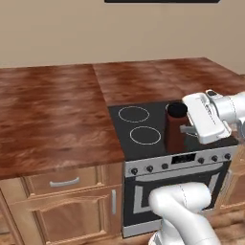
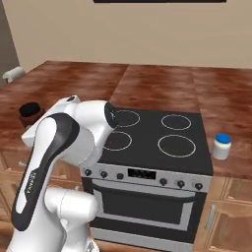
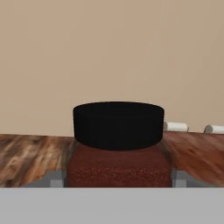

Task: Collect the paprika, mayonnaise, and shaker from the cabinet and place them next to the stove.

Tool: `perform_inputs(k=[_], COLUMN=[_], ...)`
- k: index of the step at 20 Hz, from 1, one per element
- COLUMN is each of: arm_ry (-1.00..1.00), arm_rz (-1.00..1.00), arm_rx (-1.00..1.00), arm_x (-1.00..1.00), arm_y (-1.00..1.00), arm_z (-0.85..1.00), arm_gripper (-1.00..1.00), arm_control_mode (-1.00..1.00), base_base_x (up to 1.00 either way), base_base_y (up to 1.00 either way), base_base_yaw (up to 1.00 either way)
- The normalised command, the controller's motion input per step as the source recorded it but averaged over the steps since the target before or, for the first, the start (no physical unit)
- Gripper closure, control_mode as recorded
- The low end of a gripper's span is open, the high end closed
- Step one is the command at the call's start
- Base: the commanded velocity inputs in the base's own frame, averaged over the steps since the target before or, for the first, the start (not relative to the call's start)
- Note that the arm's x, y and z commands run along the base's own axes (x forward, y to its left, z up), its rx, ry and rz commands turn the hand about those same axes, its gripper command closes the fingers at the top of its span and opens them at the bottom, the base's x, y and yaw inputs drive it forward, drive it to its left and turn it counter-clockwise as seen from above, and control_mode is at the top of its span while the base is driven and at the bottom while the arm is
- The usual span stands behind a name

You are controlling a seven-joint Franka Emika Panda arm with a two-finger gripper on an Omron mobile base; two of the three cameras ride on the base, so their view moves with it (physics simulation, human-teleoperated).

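- The white arm rises in front of the stove, its forearm reaching level across the cooktop's right side in the left base view, with the hand turned sideways.
- The jaws hold the paprika by its body, clenched on either side just below the black cap; in the hand view the bottle sits squarely between the two finger tips, cap uppermost.
- The paprika stands upright over the cooktop in the left base view; whether its base touches the glass cannot be told.
- In the right base view the arm's bulky elbow blocks most of the bottle, leaving its cap and shoulder showing at the left, against the brown wooden table.
- The mayonnaise, blue lid up, stands on the table just beside the stove's right edge, well apart from the arm.
- The four white burner rings are bare.
- Below the table at left are wooden drawer fronts with a silver handle.
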Motion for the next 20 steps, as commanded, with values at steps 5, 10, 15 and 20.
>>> perform_inputs(k=[5,10,15,20], arm_ry=[0.00,0.00,0.00,0.00], arm_rz=[0.00,0.00,0.16,0.15], arm_rx=[0.00,0.00,0.07,0.01], arm_x=[0.00,0.00,0.87,0.73], arm_y=[0.00,0.00,-0.29,-0.14], arm_z=[0.00,0.00,-0.11,-0.42], arm_gripper=[1.00,1.00,1.00,1.00], arm_control_mode=[1.00,1.00,-1.00,-1.00], base_base_x=[0.83,0.91,0.00,0.00], base_base_y=[0.51,-0.05,0.00,0.00], base_base_yaw=[0.31,0.22,0.00,0.00])
